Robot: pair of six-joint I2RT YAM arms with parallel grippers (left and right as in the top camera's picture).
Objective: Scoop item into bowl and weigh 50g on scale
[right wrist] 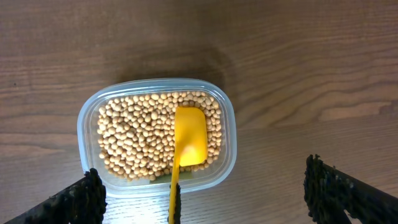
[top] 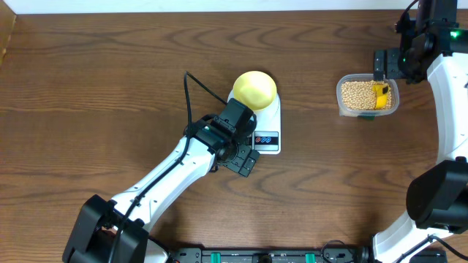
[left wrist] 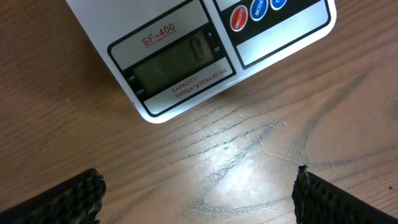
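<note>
The pale yellow bowl sits on the back of the white scale. The scale's display reads zero. My left gripper hovers open over bare wood just in front of the scale, with nothing between its fingers. The item, a pile of tan beans, fills a clear tub at the right. A yellow scoop lies in the beans. Its handle runs out between the wide-open fingers of my right gripper, touching neither.
Dark wood table all around. The left arm stretches from the front edge up to the scale. The right arm runs along the right edge. A black cable loops left of the bowl.
</note>
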